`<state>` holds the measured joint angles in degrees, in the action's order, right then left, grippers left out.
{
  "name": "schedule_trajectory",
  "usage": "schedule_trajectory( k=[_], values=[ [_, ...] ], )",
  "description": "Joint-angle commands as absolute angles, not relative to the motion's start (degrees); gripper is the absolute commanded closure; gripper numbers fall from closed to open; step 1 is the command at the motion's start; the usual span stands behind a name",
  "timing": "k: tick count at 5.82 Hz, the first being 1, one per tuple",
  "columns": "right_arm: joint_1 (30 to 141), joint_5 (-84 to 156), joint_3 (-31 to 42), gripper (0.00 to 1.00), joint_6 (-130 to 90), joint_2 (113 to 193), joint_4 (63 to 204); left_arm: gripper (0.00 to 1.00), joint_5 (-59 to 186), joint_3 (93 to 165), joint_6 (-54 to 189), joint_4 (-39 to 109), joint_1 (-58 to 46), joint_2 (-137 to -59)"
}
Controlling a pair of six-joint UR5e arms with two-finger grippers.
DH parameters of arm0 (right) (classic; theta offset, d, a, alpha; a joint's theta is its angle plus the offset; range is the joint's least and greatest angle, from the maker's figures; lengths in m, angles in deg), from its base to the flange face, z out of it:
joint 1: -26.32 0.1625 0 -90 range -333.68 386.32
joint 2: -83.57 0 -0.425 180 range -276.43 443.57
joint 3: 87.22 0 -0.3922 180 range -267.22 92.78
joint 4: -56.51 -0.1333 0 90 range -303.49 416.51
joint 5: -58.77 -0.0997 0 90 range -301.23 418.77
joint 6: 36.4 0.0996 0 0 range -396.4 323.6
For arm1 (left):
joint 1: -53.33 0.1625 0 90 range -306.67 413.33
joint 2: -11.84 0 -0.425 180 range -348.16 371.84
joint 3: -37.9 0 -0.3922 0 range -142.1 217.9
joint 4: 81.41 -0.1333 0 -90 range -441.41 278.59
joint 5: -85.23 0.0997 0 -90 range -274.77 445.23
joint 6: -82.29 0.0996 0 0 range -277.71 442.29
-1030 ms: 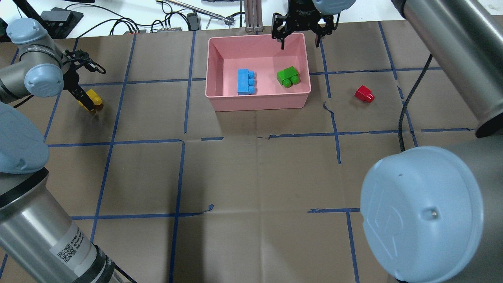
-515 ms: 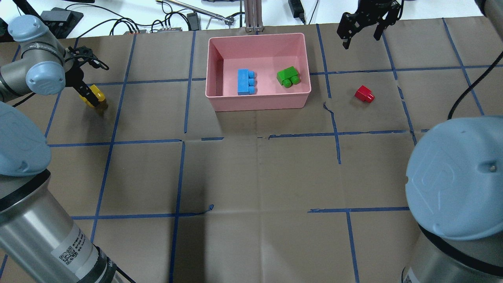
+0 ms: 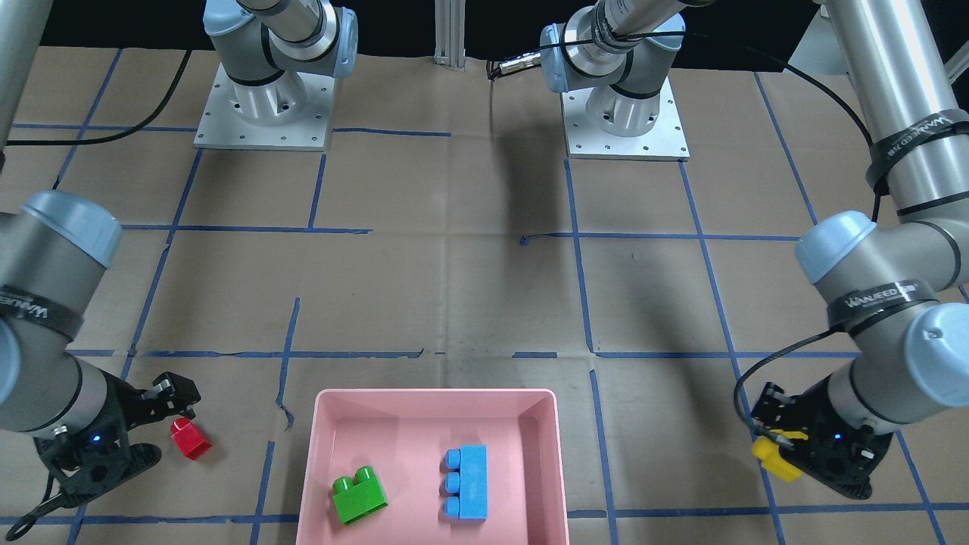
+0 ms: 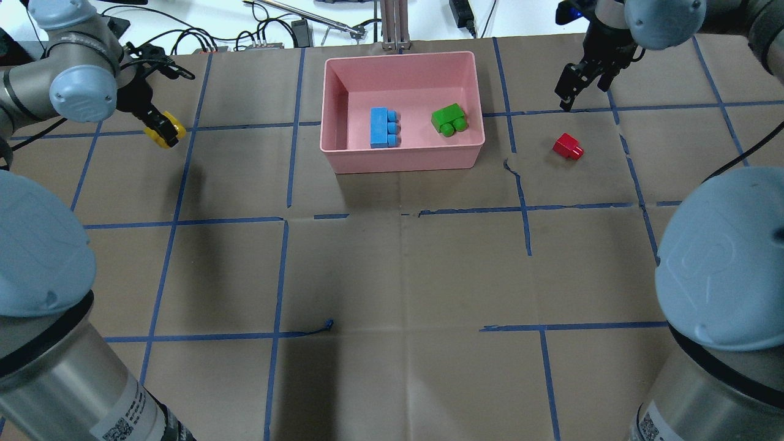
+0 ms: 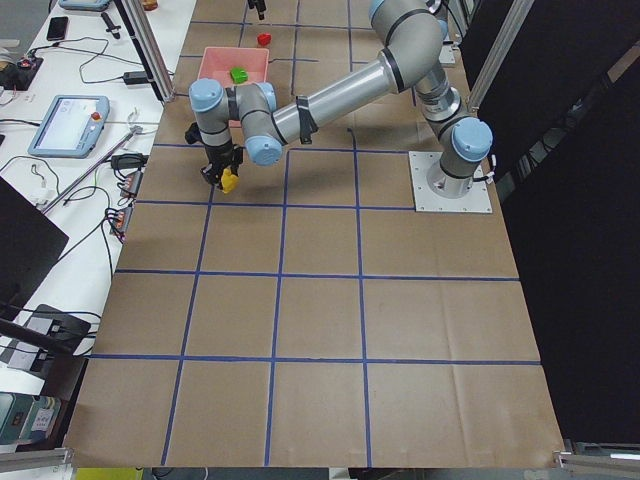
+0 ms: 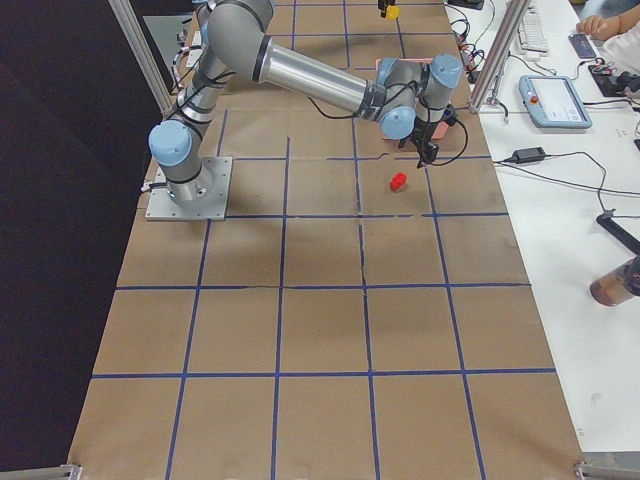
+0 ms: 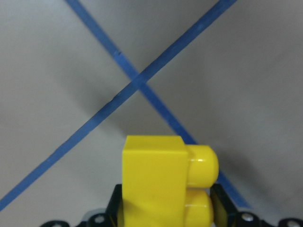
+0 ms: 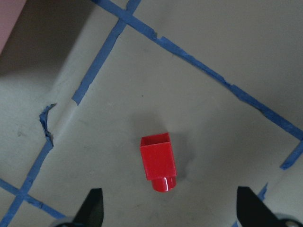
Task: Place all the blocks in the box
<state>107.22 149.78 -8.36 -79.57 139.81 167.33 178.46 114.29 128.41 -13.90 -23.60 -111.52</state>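
The pink box (image 4: 401, 160) sits far centre on the table. In it lie the light-blue block (image 4: 383, 127) and the green block (image 4: 448, 119). The red block (image 4: 568, 147) lies on the table to the right of the box. My right gripper (image 4: 582, 86) is open and hovers just beyond the red block. In the right wrist view the block (image 8: 158, 161) lies below and between the fingertips (image 8: 92, 208). My left gripper (image 4: 160, 125) is shut on the yellow block (image 4: 165, 132) and holds it above the table, left of the box. The yellow block also shows at the bottom centre of the left wrist view (image 7: 163, 184).
Cables and electronics (image 4: 275, 37) and an aluminium post (image 4: 395, 24) lie beyond the table's far edge. Blue tape lines cross the brown table cover. The arm bases (image 3: 265, 106) stand at the robot's side. A teach pendant (image 6: 553, 100) sits on the side bench.
My right gripper has moved from over the box's far rim rightward to near the red block. My left gripper has lifted the yellow block off the table and carried it slightly right.
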Motion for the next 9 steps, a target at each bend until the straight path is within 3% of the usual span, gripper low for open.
schedule_trajectory(
  k=[1,4,6,7,9],
  values=[
    [107.0,149.65,-0.84,0.0,-81.32,139.12,176.46,0.89,177.78,108.16,108.5,-8.14,-31.71,-111.02],
    [107.0,150.18,1.64,0.03,-80.7,137.19,178.5,0.89,176.64,100.85,85.07,-8.54,-45.93,-118.55],
    [107.0,150.18,1.12,0.41,-80.35,137.44,178.68,0.87,176.89,92.86,82.12,-9.34,-52.02,-126.03],
    [107.0,150.35,-0.71,0.54,-80.35,137.19,178.5,0.12,177.07,92.92,82.38,-9.25,-52.31,-126.15],
    [107.0,150.44,-1.34,0.81,-80.35,137.27,178.5,0.03,177.25,95.27,82.64,-7.86,-51.35,-123.01]
  ],
)
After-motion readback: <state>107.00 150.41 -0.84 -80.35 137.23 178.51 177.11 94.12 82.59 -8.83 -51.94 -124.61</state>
